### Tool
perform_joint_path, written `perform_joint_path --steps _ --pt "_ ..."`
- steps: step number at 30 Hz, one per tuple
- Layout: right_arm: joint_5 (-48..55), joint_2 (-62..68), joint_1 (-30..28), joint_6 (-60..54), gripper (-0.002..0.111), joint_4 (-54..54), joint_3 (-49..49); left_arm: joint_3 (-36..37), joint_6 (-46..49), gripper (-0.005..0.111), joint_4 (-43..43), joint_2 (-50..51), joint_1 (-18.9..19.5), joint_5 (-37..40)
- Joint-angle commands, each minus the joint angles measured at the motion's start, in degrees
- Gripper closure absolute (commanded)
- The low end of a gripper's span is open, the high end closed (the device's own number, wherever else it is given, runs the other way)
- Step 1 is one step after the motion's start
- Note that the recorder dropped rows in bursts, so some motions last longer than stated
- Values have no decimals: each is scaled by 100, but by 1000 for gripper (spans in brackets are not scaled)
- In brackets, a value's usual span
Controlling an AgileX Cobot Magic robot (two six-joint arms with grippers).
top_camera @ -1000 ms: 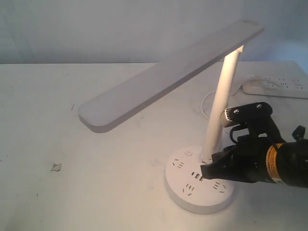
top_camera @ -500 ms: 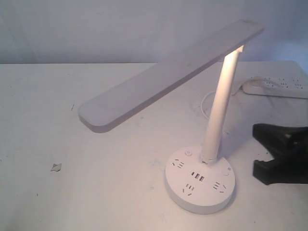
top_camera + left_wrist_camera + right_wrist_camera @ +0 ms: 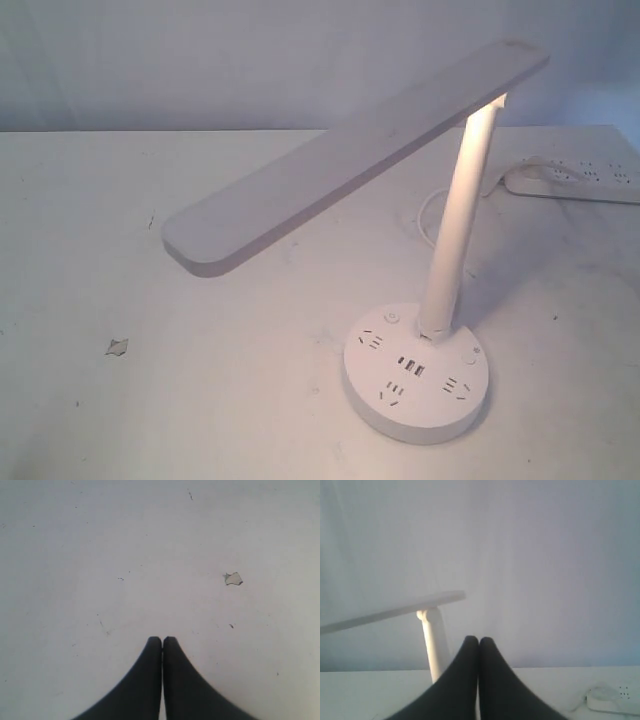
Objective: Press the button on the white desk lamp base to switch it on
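White, scuffed table [image 3: 200, 400] fills the scene, and a pale blue-grey wall stands behind its far edge. You find the white desk lamp base [image 3: 415, 430] at the near right, a round disc lying flat with socket holes and dark USB slots on its top face. The button [image 3: 392, 320] sits on the far-left part of that face, pointing up, just left of the foot of the post [image 3: 455, 230]. The post leans slightly right as it rises. The long flat head [image 3: 340, 165] runs from the far right, above the post, down toward the left, its low end over bare table. A warm glow lights the post under the head.

A power strip [image 3: 575, 180] lies at the far right, well apart from the base, and a small scrap [image 3: 117, 347] lies at the near left. Bare table surrounds the base, widest on the left.

Your left gripper [image 3: 162, 639] hangs over bare table near the scrap, fingers [image 3: 150, 665] pressed together. Your right gripper [image 3: 479, 639] faces the wall, fingers together too.
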Motion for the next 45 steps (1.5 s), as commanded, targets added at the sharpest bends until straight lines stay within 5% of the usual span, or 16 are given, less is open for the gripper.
perform_joint_path --steps 1,8,27,36,39,45 --pt "144 -35 -14 106 108 12 143 5 -6 107 -21 -21 3 44" --pt "-207 -35 -14 218 108 559 1205 5 -6 107 -21 -21 3 44" --pt "703 -35 -3 -578 108 855 1223 5 -6 107 -21 -21 3 44" --pt "-1772 -35 -3 -1198 108 592 1223 5 -6 107 -21 -21 3 44" --pt "-1855 -35 -3 -1283 108 392 1223 5 -6 107 -21 -21 3 44" --pt "-860 -35 -3 144 108 538 1223 5 -6 107 -21 -21 3 44"
